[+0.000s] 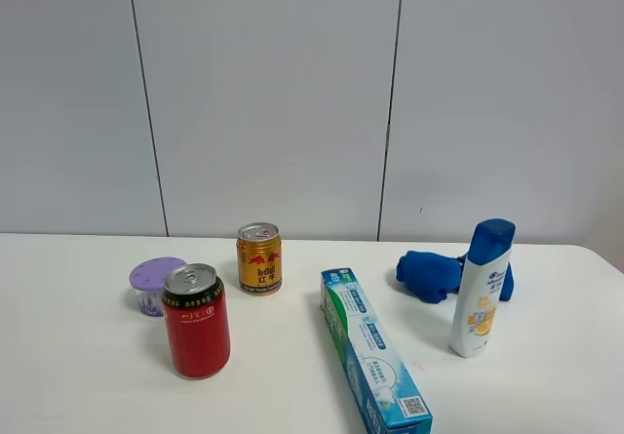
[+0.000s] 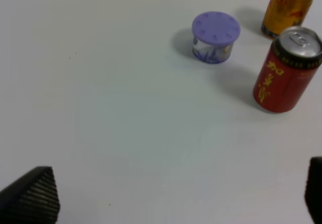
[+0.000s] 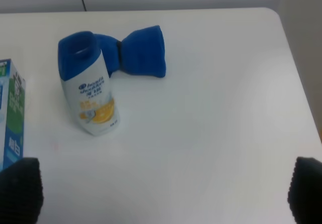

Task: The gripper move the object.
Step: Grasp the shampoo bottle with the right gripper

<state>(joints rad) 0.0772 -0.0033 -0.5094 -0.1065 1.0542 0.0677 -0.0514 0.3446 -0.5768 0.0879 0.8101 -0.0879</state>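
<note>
The white shampoo bottle (image 1: pixel 481 290) with a blue cap and an orange-and-blue label stands upright on the white table at the right. It also shows in the right wrist view (image 3: pixel 89 85). My right gripper (image 3: pixel 163 191) is open and empty, some way short of the bottle, with its black fingertips (image 3: pixel 20 189) wide apart. My left gripper (image 2: pixel 171 199) is open and empty over bare table, far from the bottle. Neither arm shows in the exterior high view.
A blue cloth bundle (image 1: pixel 431 275) lies just behind the bottle. A long toothpaste box (image 1: pixel 372 351) lies left of the bottle. A red can (image 1: pixel 196 321), a gold can (image 1: pixel 258 258) and a purple-lidded jar (image 1: pixel 156 285) stand at the left. The table's right edge (image 3: pixel 297 73) is near.
</note>
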